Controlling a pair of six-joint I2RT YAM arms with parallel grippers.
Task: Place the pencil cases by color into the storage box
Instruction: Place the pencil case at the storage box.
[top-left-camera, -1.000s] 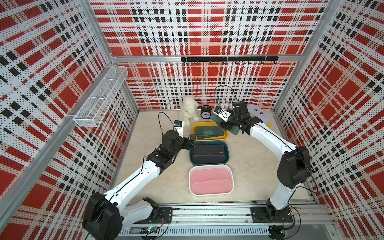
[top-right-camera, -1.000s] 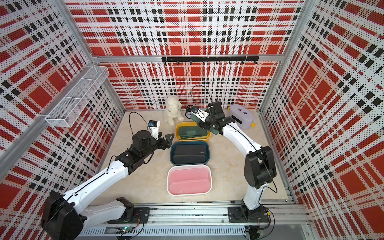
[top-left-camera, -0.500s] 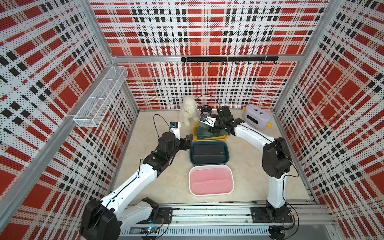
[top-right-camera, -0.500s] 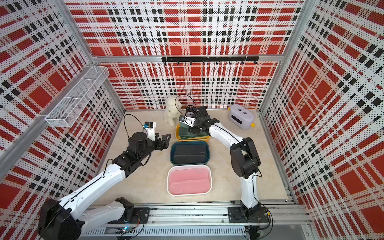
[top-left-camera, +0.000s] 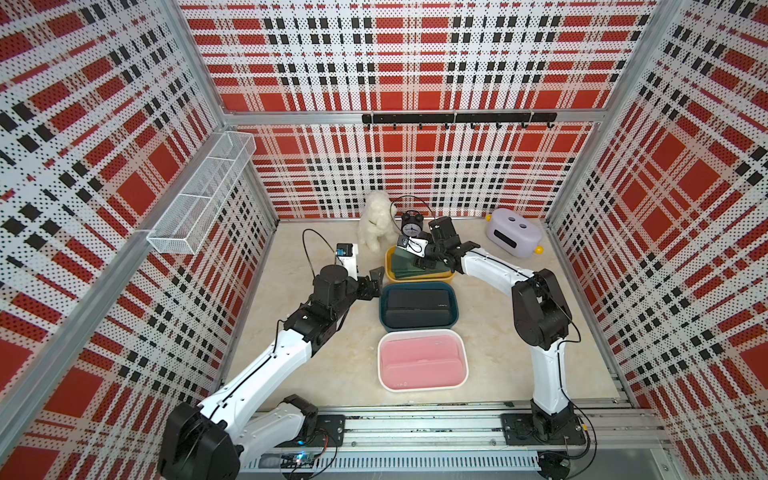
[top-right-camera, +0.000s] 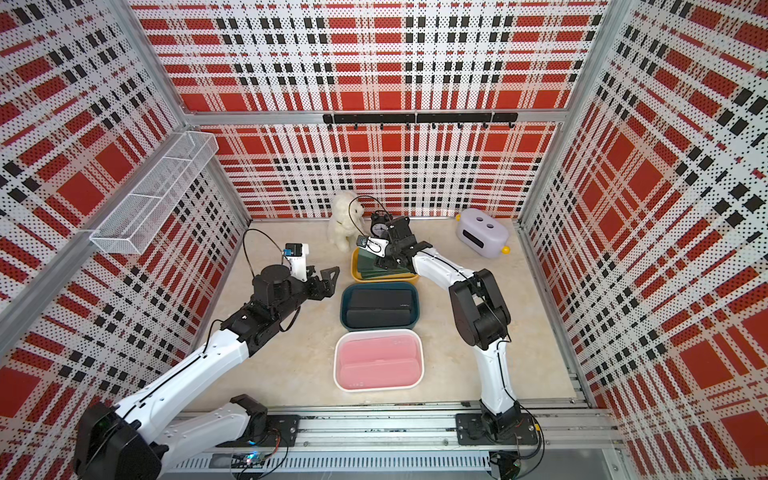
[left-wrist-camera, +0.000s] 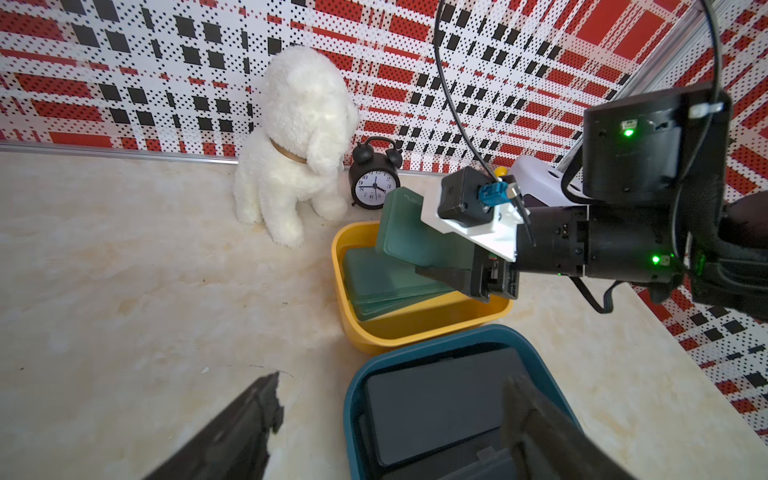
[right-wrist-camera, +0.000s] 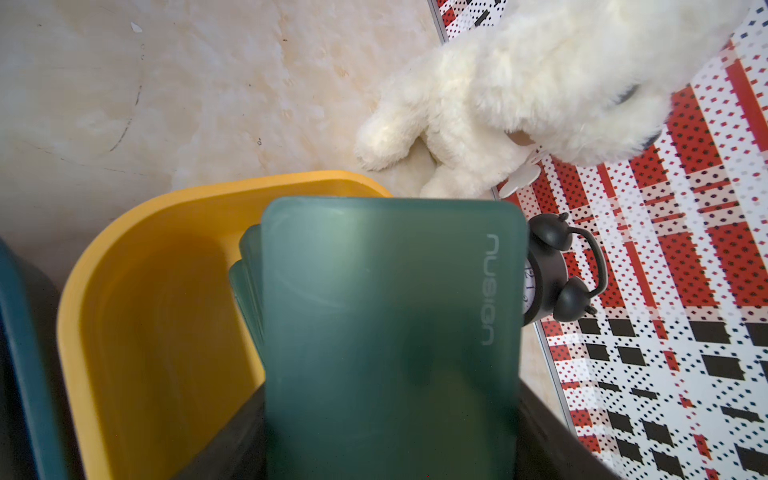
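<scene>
Looking down on a pale marbled surface (top-left-camera: 332, 365), two white and black robot arms reach inward from a rail at the near edge. Three tubs stand in a line running away from the rail.

Nearest is a white tub (top-left-camera: 380, 361) holding pink pencil cases (top-left-camera: 422, 361) lying flat. Just behind it, a teal tub (top-left-camera: 384, 309) holds black pencil cases (top-left-camera: 417, 303), also flat. To the left of the teal tub, the left pincer (top-left-camera: 375, 283) hangs above the surface with its fingers apart and nothing between them.

Next comes a yellow tub (left-wrist-camera: 415, 328), just beside the teal one, with a flat stack of green pencil cases (left-wrist-camera: 382, 278) inside. Over this tub the right pincer (right-wrist-camera: 390, 399) is clamped on one more dark green pencil case (right-wrist-camera: 390, 311), gripping its long edges near one end. The case is tilted above the stack, its free end raised toward the back wall. It is unclear whether its lower end touches the stack.

Farthest back stand a white plush dog (top-left-camera: 376, 220), a black alarm clock (top-left-camera: 411, 227) and, well to the right, a lilac box (top-left-camera: 513, 232).
</scene>
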